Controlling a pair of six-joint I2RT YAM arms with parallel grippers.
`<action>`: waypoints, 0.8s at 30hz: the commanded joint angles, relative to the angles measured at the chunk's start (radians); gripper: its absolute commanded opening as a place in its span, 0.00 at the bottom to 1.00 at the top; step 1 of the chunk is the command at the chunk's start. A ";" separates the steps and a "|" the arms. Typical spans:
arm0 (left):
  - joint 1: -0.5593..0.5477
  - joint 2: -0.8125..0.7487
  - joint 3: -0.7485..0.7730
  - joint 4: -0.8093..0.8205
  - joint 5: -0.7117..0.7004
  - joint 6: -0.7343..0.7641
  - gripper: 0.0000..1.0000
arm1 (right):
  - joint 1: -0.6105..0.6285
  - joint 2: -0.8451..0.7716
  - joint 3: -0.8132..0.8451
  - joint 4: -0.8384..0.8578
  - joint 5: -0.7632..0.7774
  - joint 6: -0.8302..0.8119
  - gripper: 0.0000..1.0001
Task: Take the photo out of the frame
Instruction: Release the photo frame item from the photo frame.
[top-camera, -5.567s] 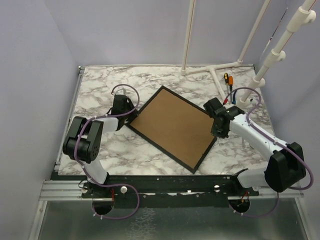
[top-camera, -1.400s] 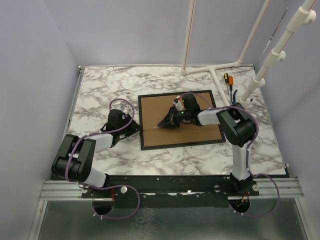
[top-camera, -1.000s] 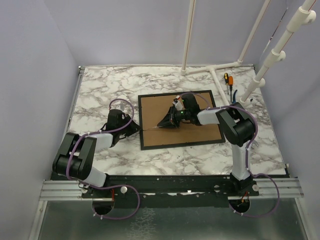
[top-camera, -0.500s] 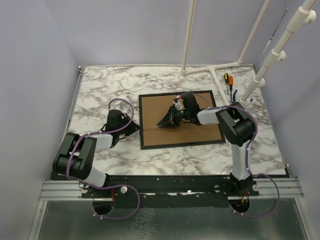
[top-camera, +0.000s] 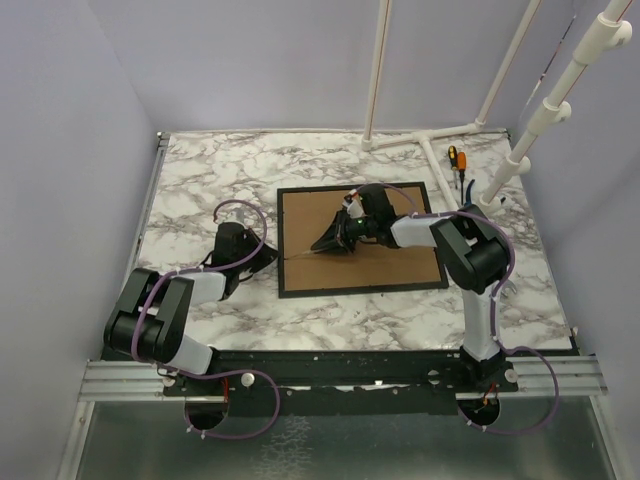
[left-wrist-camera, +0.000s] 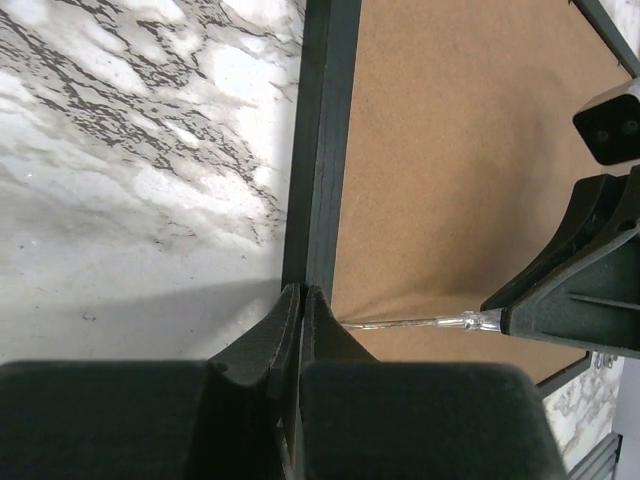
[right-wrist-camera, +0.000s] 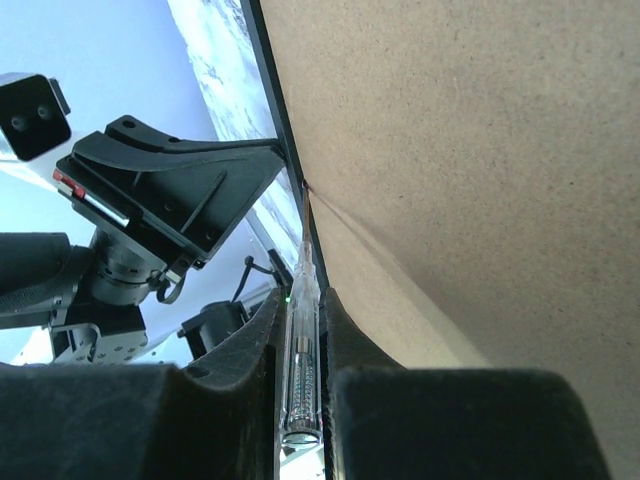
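The left claw (top-camera: 265, 257) lies low on the marble counter (top-camera: 200, 180). Its fingers (left-wrist-camera: 275, 330) are pressed shut with nothing between them, and their tips touch the outer side of the frame's left border (left-wrist-camera: 320, 150).

The frame (top-camera: 390, 268) lies flat near the counter's middle, back upward: a thin black border around a brown board (left-wrist-camera: 450, 150). The photo cannot be seen from this side.

A slim clear tool (left-wrist-camera: 420, 323) reaches across the board toward that same left border. In the right wrist view its point sits at the seam where board meets border, just beside the left claw's tips.

The right claw (top-camera: 322, 246) hangs over the board's left half, tilted down to the left, with its fingers (right-wrist-camera: 262, 330) clamped on the tool's clear shaft.

Farther right, well apart from the frame, an orange-handled screwdriver (top-camera: 452, 157) lies at the counter's far right corner, beside the foot of a white pipe stand (top-camera: 430, 140).
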 joint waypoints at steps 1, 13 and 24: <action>-0.059 -0.007 -0.030 -0.021 0.057 -0.035 0.00 | 0.081 0.020 0.055 -0.002 0.043 0.022 0.01; -0.086 -0.009 -0.042 -0.002 0.050 -0.057 0.00 | 0.119 -0.019 0.166 -0.195 0.163 -0.010 0.01; -0.116 -0.016 -0.037 0.002 0.054 -0.070 0.00 | 0.166 -0.013 0.414 -0.571 0.340 -0.068 0.01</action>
